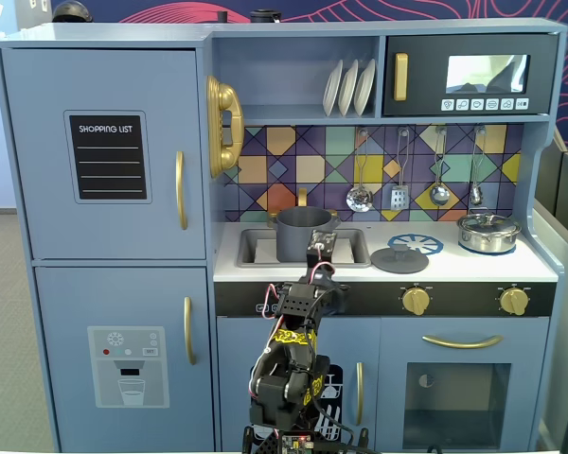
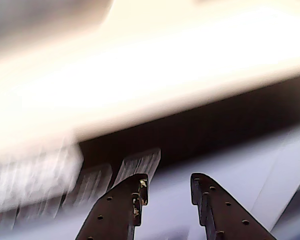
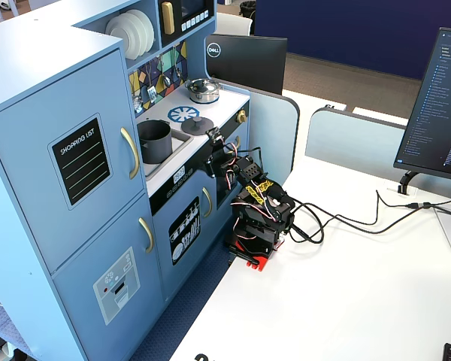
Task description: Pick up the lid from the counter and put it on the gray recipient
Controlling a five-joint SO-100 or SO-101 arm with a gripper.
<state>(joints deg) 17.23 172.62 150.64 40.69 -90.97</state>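
On the counter, right of the sink holding the gray pot [image 1: 302, 233], the lid [image 1: 399, 259] lies untouched while my gripper [image 2: 167, 187] hangs part-open and empty at the counter edge, so I judge it should approach the knob from above.

An office or lab workspace is shown, not a real kitchen. A blue toy play kitchen [image 3: 98, 173] with a painted fridge door, a microwave [image 1: 473, 76] and hanging utensils [image 1: 398, 175] is set against a white table [image 3: 346, 301]. Computer monitors [image 3: 440, 105] and loose cables [image 3: 361, 218] are seen there, with carpet flooring behind.
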